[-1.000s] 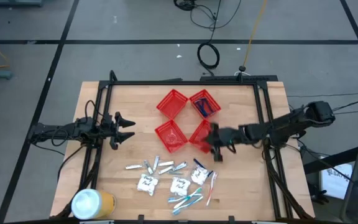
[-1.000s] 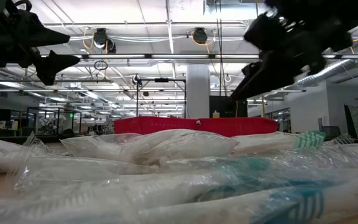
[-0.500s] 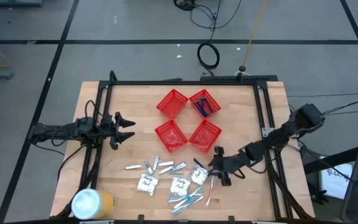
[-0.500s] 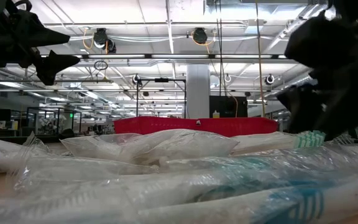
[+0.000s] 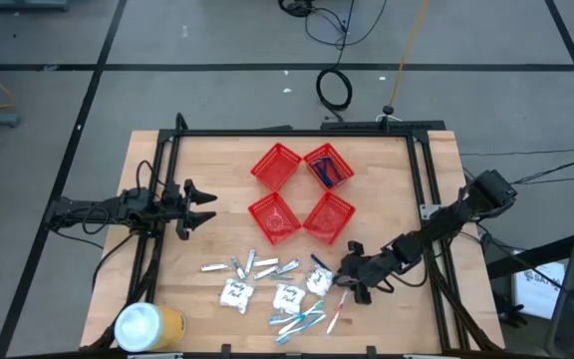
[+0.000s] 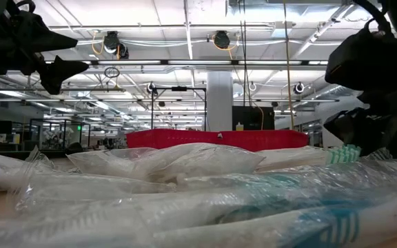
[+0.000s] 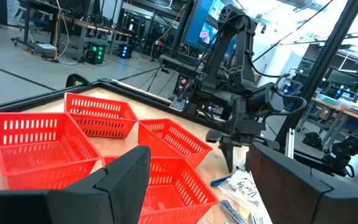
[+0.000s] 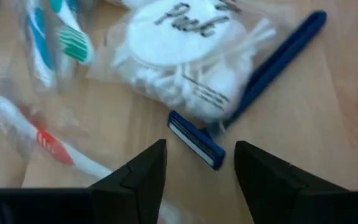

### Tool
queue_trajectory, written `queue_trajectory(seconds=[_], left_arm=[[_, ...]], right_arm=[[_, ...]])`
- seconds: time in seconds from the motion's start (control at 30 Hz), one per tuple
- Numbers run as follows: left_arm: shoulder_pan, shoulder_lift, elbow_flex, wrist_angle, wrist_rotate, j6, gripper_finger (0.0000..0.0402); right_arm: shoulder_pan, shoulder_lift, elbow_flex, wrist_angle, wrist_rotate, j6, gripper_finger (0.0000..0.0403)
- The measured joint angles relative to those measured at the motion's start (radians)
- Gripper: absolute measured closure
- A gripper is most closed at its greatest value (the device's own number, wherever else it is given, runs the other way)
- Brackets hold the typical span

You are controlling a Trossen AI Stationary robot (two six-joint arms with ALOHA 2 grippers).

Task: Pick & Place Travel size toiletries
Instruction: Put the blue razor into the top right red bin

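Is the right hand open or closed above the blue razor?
Open. In its wrist view the right hand shows a clear gap between its two fingers, and the blue razor lies on the table in that gap, not yet gripped.

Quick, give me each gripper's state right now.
Left gripper: open, empty, waiting at the table's left side.
Right gripper: open, empty, poised over the blue razor.
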Motion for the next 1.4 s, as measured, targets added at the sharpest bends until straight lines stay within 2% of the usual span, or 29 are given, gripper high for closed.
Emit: queue_trajectory(seconds=[0.27, 0.6, 0.8, 0.93, 1.1, 1.23, 1.4], left_arm=[[0.000, 0.000, 0.000, 0.000, 0.000, 0.000, 0.0131], [0.000, 0.000, 0.000, 0.000, 0.000, 0.000, 0.0131], [0.000, 0.000, 0.000, 0.000, 0.000, 0.000, 0.0131], [0.000, 0.000, 0.000, 0.000, 0.000, 0.000, 0.0131], [0.000, 0.000, 0.000, 0.000, 0.000, 0.000, 0.0131], [0.000, 0.000, 0.000, 0.000, 0.000, 0.000, 0.0131], [0.000, 0.000, 0.000, 0.000, 0.000, 0.000, 0.0131]], right_arm=[[-0.009, -0.050, -0.007, -0.028, 0.040, -0.025, 0.0249], [-0.009, -0.070, -0.005, 0.192, 0.047, -0.199, 0.0253], [-0.045, -0.069, -0.005, 0.204, 0.042, -0.204, 0.0253], [-0.064, -0.069, -0.005, 0.162, -0.011, -0.182, 0.0253], [-0.039, -0.069, -0.005, 0.071, -0.019, -0.121, 0.0253], [-0.018, -0.069, -0.005, 0.019, -0.087, -0.062, 0.0253], [-0.010, -0.070, -0.004, -0.062, -0.089, -0.012, 0.0253]])
